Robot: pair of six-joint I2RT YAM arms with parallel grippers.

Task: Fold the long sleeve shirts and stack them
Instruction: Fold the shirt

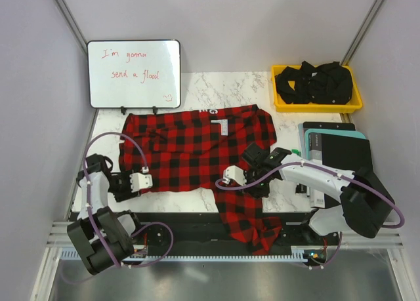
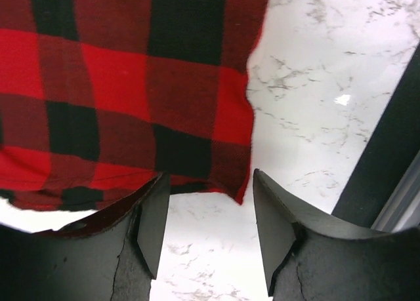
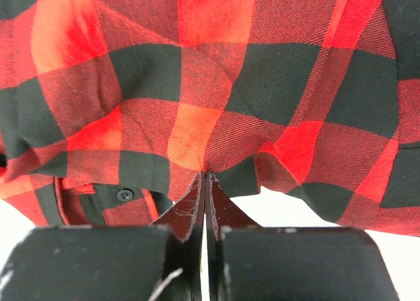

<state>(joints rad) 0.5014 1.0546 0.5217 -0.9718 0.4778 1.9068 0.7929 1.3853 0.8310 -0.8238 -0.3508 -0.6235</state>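
Up front, one part of the flannel shirt (image 1: 190,150) trails over the near edge of the table (image 1: 223,91), just beside the right gripper (image 3: 205,181), whose jaws are pinched shut on a pucker of the cloth. The left gripper (image 2: 209,183) stands fairly wide and empty, the hem's corner just ahead between its fingers; beyond both, the body lies flat, long axis left to right.

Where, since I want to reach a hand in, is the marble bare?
Bare: the strip between whiteboard and yellow bin, behind the shirt; the near edge beside the left gripper. Crowded: the right side, notebooks and right gripper.
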